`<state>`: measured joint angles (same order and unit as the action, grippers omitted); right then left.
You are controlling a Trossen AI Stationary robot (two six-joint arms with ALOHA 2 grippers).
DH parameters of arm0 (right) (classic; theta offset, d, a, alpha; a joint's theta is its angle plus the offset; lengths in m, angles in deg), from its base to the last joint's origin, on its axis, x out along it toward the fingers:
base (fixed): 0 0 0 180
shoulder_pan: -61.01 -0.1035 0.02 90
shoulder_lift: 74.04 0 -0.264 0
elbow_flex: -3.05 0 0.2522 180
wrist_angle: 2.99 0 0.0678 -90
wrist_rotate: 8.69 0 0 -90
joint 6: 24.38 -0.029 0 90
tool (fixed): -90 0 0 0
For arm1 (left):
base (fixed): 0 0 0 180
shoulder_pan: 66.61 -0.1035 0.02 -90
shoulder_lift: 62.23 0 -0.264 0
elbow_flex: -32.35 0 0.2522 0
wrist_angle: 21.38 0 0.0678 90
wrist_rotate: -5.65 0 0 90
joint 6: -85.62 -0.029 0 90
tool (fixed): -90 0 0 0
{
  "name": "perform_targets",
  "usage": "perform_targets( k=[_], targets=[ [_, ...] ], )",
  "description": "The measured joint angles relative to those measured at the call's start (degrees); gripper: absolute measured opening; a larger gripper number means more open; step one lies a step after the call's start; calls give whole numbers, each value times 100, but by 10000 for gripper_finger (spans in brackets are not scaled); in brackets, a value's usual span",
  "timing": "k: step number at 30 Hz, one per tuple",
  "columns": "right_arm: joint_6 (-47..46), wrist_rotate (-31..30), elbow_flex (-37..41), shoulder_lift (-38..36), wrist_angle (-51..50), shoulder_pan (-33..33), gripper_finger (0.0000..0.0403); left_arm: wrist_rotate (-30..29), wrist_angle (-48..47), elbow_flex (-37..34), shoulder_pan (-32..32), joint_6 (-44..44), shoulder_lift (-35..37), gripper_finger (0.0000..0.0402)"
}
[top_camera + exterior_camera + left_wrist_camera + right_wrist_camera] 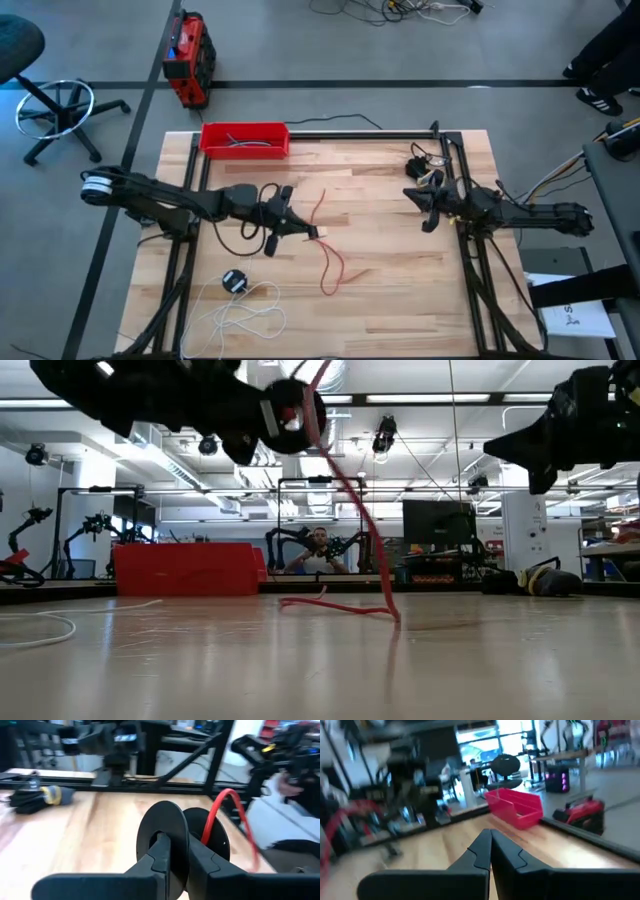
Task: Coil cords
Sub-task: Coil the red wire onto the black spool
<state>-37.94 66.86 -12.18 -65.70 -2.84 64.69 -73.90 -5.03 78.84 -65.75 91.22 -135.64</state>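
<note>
My left gripper [292, 222] is over the table's middle left, raised, and shut on the black disc piece [165, 832] of the red cord [328, 262]. The red cord drops from the disc [350, 490], and its lower part lies on the wood [335, 605]. The white cord [250, 315] lies in loose loops at the near left, its black disc [234, 281] flat on the table. My right gripper [426, 206] hangs shut and empty at the right side, well apart from both cords. My left gripper pinches the black disc piece of the red cord between its two fingers [161, 852]; the front disc's rim [176, 815] rises above the fingertips. The piece is lifted clear of the table. The red cord [222, 805] leaves from between the two discs and hangs slack.
A red tray [245, 139] with dark grey cables stands at the far left edge. A bundle of cables [430, 165] lies at the far right by the frame post. Bare wood stretches between the two arms and toward the near right.
</note>
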Motion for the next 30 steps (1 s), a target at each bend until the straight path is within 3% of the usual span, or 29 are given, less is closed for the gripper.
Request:
perform_targets(
  k=[3, 10, 21, 30],
  targets=[
    [-49, -267, 0, 20, 116, 9, 0, -122, 16, -2, -49, -197, -118, 18],
    [-994, -55, -1, 845, 294, -53, 0, -138, 85, 211, -337, -305, -349, 1],
    [-608, -32, -132, 3829, 4042, -334, 17, -419, 58, 504, -937, -405, -752, 0],
    [-156, 305, -1645, 6209, 4180, -410, 98, -392, -22, 1067, -939, -538, -941, 0]
  ],
)
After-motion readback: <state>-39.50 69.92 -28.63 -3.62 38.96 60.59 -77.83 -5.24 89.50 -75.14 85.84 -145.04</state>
